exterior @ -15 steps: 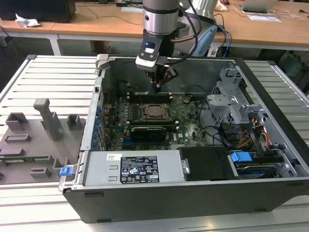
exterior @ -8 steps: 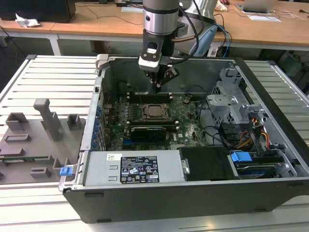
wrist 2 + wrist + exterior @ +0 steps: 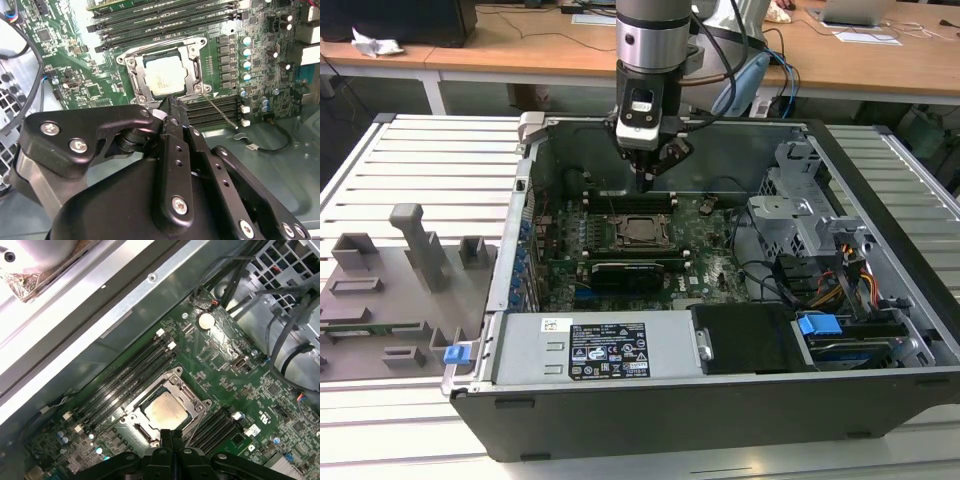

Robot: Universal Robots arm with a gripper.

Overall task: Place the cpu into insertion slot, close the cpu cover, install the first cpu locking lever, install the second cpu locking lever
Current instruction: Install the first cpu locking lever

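Gripper (image 3: 170,102) hangs inside the open computer case (image 3: 880,390), its fingers (image 3: 168,440) pressed together with nothing between them, tips just above the near edge of the cpu cover (image 3: 192,60). That cover lies flat over the insertion slot (image 3: 134,82), and the cpu (image 3: 162,75) sits seated in it, its pale top showing through the cover's window. A thin metal lever (image 3: 220,111) angles out from one socket corner across black memory slots (image 3: 215,107). Beyond spreads the green motherboard (image 3: 235,385). The case rests on a ribbed bench (image 3: 420,160).
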